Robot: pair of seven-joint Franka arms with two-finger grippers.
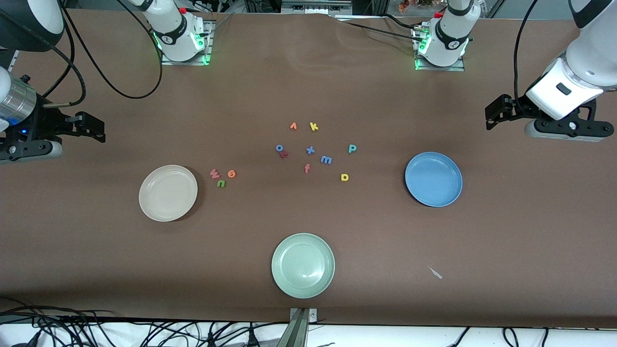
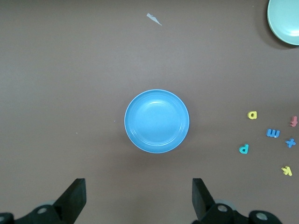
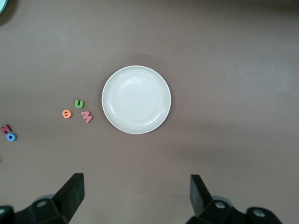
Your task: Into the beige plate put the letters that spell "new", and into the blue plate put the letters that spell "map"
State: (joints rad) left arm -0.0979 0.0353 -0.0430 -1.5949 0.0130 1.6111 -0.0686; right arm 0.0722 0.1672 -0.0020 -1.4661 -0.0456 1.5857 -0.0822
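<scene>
Both plates sat empty — left gripper (image 2: 137, 201) spread above the blue plate (image 1: 433, 179), right gripper (image 3: 136, 199) spread above the beige plate (image 1: 167, 193). The green "n" (image 1: 221, 183), just beside the beige plate, probably wanted a steep, centred pinch — it was tiny.

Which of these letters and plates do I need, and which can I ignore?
Needed:
green n, orange e, pink w, for the beige plate
blue m, teal p, yellow a, for the blue plate

Ignore:
green plate, yellow k, blue x, orange-red f, orange v, blue o
</scene>
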